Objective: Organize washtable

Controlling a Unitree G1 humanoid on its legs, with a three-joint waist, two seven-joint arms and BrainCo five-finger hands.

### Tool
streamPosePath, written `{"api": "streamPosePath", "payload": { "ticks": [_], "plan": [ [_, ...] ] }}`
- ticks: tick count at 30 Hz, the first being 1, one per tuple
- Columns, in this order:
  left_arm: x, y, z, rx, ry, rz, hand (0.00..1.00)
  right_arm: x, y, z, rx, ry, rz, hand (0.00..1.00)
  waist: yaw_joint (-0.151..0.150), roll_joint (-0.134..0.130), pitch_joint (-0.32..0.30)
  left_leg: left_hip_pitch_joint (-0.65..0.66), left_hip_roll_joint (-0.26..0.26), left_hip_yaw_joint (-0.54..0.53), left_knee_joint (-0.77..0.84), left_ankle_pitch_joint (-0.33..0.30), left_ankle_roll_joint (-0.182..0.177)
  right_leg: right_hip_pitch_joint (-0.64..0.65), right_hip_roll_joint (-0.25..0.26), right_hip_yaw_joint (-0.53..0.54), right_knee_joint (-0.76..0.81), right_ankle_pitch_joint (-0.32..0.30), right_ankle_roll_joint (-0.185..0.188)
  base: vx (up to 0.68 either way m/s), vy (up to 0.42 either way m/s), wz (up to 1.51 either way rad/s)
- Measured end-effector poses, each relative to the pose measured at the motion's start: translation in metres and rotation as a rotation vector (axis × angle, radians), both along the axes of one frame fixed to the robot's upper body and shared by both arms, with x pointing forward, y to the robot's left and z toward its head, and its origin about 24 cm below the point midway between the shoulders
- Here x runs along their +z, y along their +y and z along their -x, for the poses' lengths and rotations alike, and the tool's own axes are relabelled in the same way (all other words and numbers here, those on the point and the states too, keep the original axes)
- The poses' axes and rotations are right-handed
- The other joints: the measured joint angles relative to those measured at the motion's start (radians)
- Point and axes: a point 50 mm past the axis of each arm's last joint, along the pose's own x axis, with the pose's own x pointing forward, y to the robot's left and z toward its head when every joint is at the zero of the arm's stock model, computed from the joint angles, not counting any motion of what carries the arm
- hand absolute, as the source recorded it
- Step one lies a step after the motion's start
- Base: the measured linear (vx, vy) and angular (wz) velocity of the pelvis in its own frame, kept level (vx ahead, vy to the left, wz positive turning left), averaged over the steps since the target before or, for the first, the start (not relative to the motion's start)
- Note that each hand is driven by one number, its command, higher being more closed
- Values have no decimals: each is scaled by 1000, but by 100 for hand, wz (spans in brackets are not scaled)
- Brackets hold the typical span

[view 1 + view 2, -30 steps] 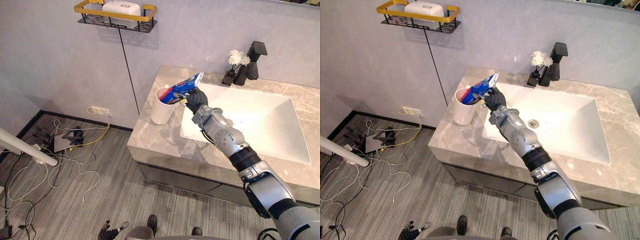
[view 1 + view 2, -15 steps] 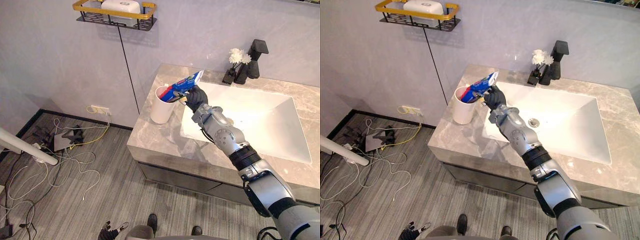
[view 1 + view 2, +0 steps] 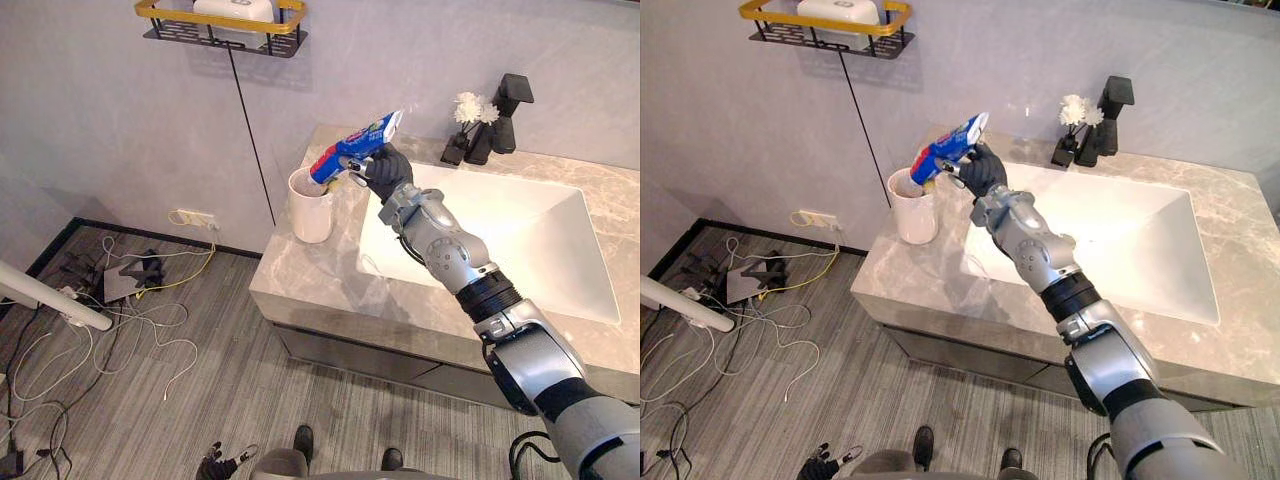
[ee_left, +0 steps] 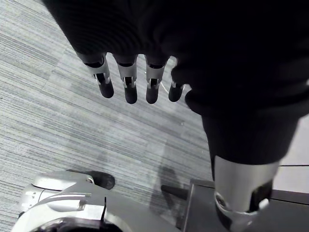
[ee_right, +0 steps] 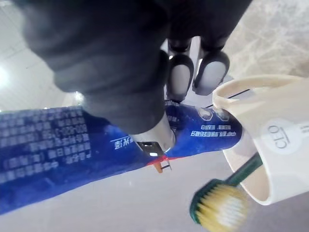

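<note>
Marble bench [image 3: 330,292] w/ sink [image 3: 520,230]: white cup [image 3: 310,210] is sitting near its left edge, toothbrush [image 5: 219,205] leaning inside. R hand [image 3: 381,170] is gripping blue toothpaste tube [image 3: 355,150], fingers curled round it, tube tilting w/ lower end at cup's rim. L hand [image 4: 193,48] is hanging over floor [image 4: 58,125], fingers relaxed, holding nothing.

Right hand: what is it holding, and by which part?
The right hand grips a blue toothpaste tube about midway along, lower end at the cup rim.
</note>
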Motion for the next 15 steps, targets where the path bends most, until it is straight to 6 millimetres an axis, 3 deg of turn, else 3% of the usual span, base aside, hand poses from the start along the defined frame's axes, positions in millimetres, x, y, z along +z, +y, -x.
{"api": "streamPosePath", "payload": {
  "ticks": [15],
  "plan": [
    [0,0,0,-9,4,1,0,-5,9,2,25,10,15,100,-2,0,-1,0,-1,0,0,1,1,1,0,1,3,5,1,0,0,0]
  ]
}}
